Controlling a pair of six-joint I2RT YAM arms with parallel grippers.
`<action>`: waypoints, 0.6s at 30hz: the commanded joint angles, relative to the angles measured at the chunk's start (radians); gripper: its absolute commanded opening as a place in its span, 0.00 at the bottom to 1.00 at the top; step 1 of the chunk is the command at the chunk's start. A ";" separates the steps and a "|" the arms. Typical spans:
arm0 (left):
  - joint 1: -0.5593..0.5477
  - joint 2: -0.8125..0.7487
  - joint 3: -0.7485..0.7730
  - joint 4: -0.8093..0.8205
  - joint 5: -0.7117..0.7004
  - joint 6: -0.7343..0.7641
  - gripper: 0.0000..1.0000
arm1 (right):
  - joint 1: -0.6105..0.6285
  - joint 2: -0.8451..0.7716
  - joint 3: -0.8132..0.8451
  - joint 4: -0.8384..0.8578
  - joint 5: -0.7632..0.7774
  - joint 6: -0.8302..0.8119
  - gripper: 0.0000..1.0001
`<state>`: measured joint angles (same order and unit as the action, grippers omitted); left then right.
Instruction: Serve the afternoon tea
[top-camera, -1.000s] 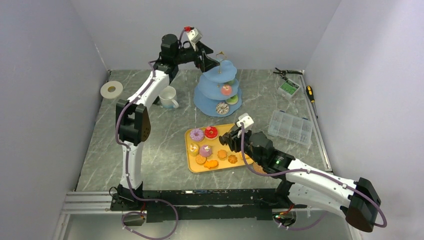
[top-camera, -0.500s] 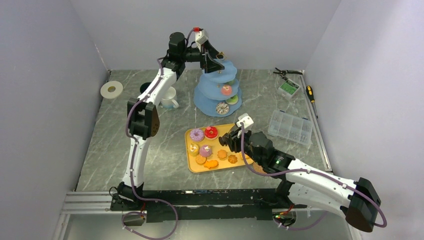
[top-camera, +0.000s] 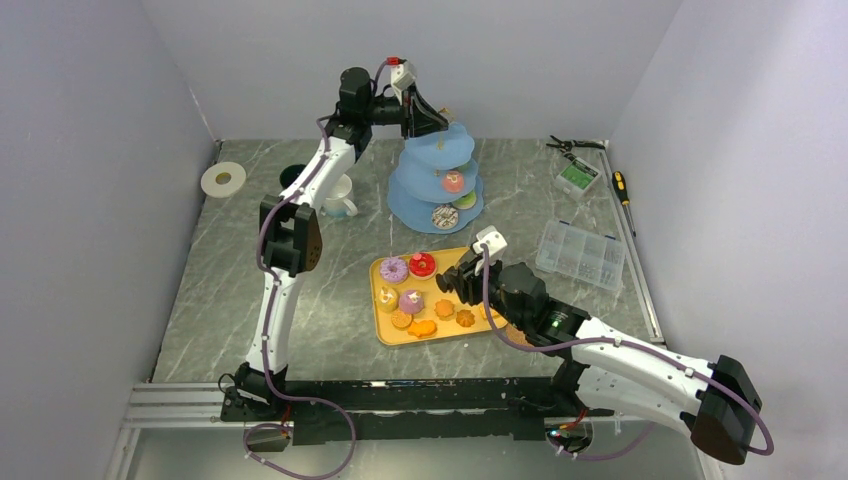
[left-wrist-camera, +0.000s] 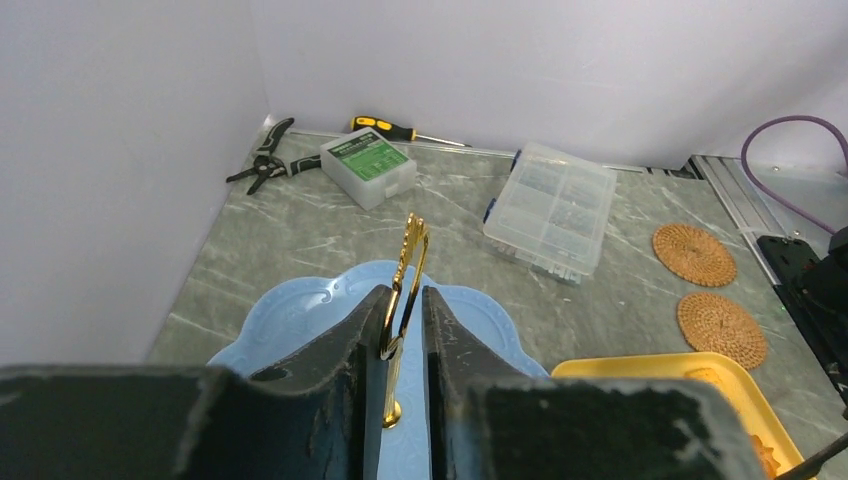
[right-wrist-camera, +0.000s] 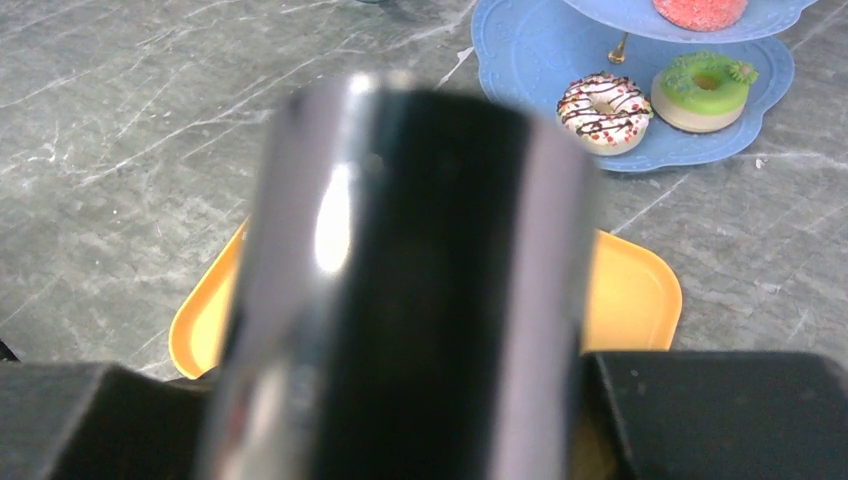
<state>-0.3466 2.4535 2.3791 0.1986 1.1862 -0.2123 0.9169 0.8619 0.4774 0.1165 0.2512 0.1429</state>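
Remote view of the tea table. My left gripper (left-wrist-camera: 405, 305) stands at the top of the light-blue three-tier stand (top-camera: 440, 143), its jaws drawn narrow on the gold loop handle (left-wrist-camera: 412, 245), a thin polished metal ring rising upright from the glossy, scallop-edged top plate. The stand sits at the back centre of the grey marble-patterned table (top-camera: 330, 290). It carries at least four sweets: a pink one (top-camera: 453, 180) and a green one on the middle tier, and a white one striped with chocolate (right-wrist-camera: 603, 105) touching a green one (right-wrist-camera: 705, 90) on the bottom tier. My right gripper (top-camera: 447, 281) hovers over the flat yellow tray (right-wrist-camera: 630, 295), clamped on the black tongs (right-wrist-camera: 420, 250) — smooth, shiny and blurred at close range in the wrist view. On the rounded-corner tray I count two ring doughnuts, lilac (top-camera: 393, 269) and red (top-camera: 421, 264); two cupcakes, yellow (top-camera: 386, 297) and purple (top-camera: 411, 300); and five orange pieces, most with lobed edges. To the left of the stand are two mugs: a glazed white mug (top-camera: 338, 200) and, behind it, a dark green mug (top-camera: 292, 176) partly hidden by my left arm. Along the right edge lie one clear plastic compartment box (top-camera: 580, 255), one small green-labelled box (top-camera: 577, 177), one pair of pliers (top-camera: 570, 145) and one screwdriver (top-camera: 622, 187). Two round woven coasters (left-wrist-camera: 693, 253) show in the left wrist view — one white tape roll (top-camera: 223, 179) lies at far left.
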 joint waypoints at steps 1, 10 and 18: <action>-0.004 -0.017 0.024 0.062 -0.030 -0.021 0.22 | -0.006 -0.008 0.037 0.052 -0.015 0.011 0.39; -0.020 -0.081 -0.060 0.108 -0.176 0.037 0.03 | -0.014 -0.013 0.033 0.060 -0.018 0.006 0.39; -0.065 -0.213 -0.227 0.176 -0.378 0.124 0.03 | -0.021 -0.015 0.031 0.076 -0.027 0.002 0.39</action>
<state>-0.3748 2.3688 2.2150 0.2909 0.9558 -0.1654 0.9016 0.8619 0.4774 0.1219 0.2333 0.1425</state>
